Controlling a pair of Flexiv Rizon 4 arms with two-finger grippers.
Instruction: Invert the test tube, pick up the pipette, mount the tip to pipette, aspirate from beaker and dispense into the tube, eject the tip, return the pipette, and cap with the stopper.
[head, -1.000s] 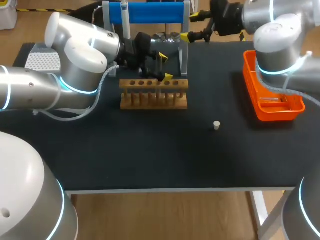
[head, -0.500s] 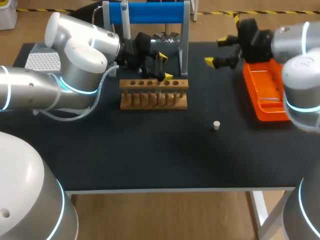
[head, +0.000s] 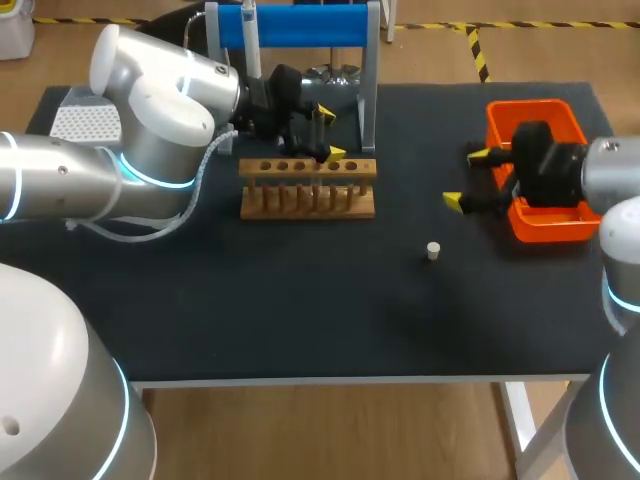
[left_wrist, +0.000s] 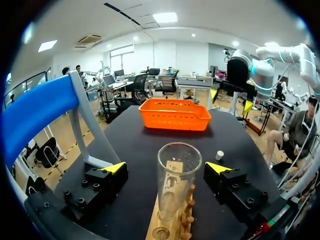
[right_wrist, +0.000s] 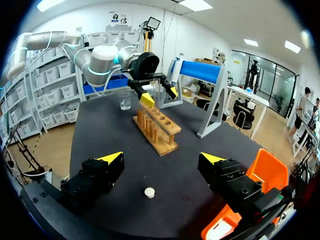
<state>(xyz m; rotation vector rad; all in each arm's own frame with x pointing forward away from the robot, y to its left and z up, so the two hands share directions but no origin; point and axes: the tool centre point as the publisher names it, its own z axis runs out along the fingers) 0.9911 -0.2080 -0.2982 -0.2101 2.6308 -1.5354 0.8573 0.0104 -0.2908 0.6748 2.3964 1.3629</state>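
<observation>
While apart, right fingers (right_wrist: 102, 172) near stopper (right_wrist: 149, 192)

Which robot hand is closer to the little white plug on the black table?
The right. The right gripper hangs open near the small white cylindrical stopper, by the orange plastic basket. The left gripper is farther off, over the wooden test tube rack.
</observation>
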